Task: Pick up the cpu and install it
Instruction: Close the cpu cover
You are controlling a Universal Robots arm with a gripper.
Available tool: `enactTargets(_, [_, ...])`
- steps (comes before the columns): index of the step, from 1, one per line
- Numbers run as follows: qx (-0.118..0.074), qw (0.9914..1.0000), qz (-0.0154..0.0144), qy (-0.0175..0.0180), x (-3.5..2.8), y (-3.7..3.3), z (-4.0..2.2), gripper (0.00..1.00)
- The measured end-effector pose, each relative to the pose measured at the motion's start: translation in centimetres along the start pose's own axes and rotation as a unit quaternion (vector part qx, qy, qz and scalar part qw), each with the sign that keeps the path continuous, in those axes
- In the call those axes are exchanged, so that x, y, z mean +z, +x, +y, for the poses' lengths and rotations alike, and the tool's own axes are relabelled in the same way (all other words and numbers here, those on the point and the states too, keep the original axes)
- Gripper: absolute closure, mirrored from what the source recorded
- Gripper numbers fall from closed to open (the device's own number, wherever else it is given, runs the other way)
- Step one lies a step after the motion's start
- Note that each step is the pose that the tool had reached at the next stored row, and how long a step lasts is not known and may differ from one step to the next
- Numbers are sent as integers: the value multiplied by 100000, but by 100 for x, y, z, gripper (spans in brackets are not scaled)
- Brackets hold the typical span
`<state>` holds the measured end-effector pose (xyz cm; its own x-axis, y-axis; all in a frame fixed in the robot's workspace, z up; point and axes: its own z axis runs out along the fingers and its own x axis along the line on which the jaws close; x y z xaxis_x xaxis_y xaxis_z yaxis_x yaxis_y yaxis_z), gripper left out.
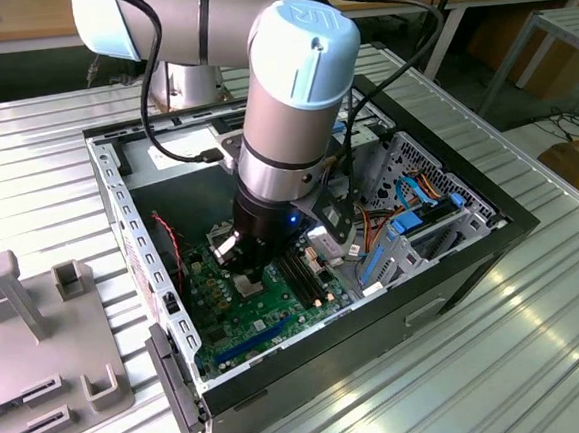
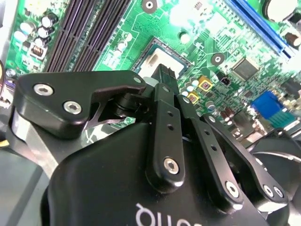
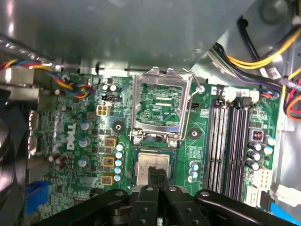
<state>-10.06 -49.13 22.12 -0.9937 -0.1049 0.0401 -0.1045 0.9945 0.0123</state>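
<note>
Inside the open PC case point(image 1: 282, 373), lying on its side on the ribbed metal table point(image 1: 463, 383), the arm reached straight down to the green motherboard point(image 1: 217, 317). The gripper point(image 1: 246, 275) sat low over the board, just beside the black memory slots point(image 1: 304, 275) on the exterior view's left of them.

In the first wrist view the gripper point(image 3: 157, 175) had its jaws pressed together, with only a thin seam between the two tips. Nothing was pinched between them. The tips were directly above the cpu point(image 3: 145, 165). I couldn't tell if they touched its top or sat just off it.

The cpu lay flat in the socket well, a dull grey square squared up with the well edges. The shiny socket frame point(image 3: 162, 74) was hinged open and standing up on the far side of the well from the gripper. The memory slots point(image 3: 230, 146) ran parallel alongside the socket, near it but apart. A bundle of yellow and black cables point(image 3: 263, 52) hung beyond the slots by the case wall.

The second wrist view agreed. The black fingertips point(image 2: 165, 77) were together over the cpu point(image 2: 157, 55), which lay flat in its well, with the memory slots point(image 2: 89, 28) to one side and a blue expansion slot point(image 2: 256, 23) to the other.

Outside the case, a grey plastic fixture point(image 1: 38, 337) stood on the table at the exterior view's left, well apart from the arm.
</note>
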Motion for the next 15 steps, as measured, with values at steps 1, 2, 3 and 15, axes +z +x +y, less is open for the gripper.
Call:
enactTargets(1, [-95,100000,3,7,0,-1,0,89])
enactTargets(2, [-95,100000,3,8,0,-1,0,89])
enactTargets(3, [-98,100000,1,3,0,-1,0,89])
enactTargets(15, [-98,100000,-62,268,-232,-25,3,89])
